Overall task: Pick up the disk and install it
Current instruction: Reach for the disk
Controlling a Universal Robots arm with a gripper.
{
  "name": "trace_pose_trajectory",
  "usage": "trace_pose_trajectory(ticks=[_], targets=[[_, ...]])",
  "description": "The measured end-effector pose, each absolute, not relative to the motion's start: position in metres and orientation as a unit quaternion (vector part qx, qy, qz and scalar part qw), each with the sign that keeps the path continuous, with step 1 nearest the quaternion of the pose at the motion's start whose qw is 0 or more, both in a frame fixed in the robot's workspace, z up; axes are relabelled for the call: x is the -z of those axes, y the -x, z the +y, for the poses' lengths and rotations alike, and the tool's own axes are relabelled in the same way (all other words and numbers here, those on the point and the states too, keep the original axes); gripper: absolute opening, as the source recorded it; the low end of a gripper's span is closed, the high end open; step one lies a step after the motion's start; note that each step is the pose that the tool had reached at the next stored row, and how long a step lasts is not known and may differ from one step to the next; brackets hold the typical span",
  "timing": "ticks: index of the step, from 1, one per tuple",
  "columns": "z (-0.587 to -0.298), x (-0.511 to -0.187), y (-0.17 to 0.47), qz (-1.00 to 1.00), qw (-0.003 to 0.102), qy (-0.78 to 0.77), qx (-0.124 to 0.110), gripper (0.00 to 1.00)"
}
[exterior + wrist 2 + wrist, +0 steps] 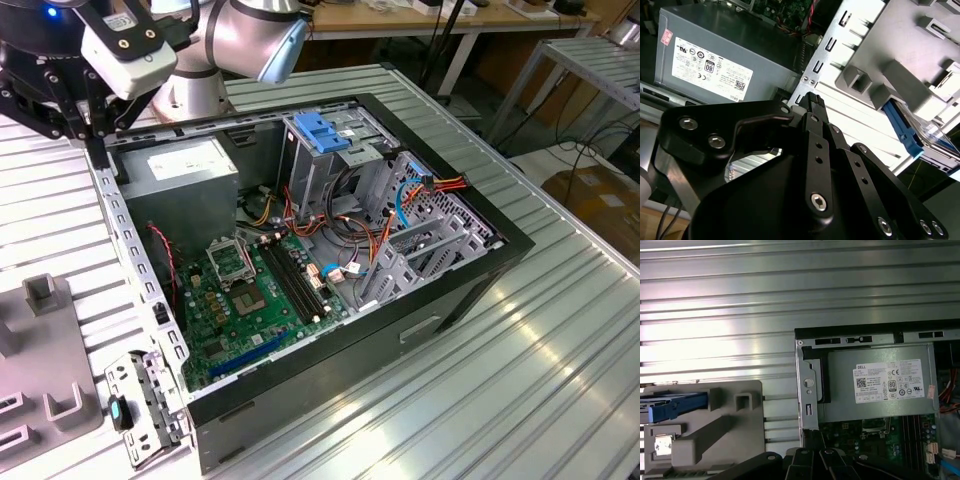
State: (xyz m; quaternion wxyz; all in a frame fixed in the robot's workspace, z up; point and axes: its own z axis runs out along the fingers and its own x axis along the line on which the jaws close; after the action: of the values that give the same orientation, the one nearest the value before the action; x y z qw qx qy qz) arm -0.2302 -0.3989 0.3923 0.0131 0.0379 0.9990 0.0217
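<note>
The disk (935, 145) is a silver drive with blue carrier rails, and it lies in a grey plastic fixture (890, 75) on the table beside the computer case. In the first wrist view, the disk's blue rail (675, 406) pokes out at the fixture's (720, 425) side. My black gripper (812, 98) hangs shut and empty above the table near the case's corner by the power supply, well apart from the disk. The gripper (95, 140) sits at the exterior view's upper left, and the gripper's tips (815, 457) point down over the case edge.
The open computer case (500, 240) lies on a ribbed metal table (480, 400), with the motherboard (250, 290) exposed. A grey power supply (190, 170) with a white sticker fills one corner. A metal drive cage with a light-blue flap (320, 130) stands beside loose orange and blue cables (420, 190).
</note>
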Motion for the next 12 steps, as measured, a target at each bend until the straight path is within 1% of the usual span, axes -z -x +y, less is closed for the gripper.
trace_pose_trajectory(ticks=[12], targets=[[-0.3989, -0.3923, 0.2392, 0.999, 0.013, -0.038, -0.022, 0.11]])
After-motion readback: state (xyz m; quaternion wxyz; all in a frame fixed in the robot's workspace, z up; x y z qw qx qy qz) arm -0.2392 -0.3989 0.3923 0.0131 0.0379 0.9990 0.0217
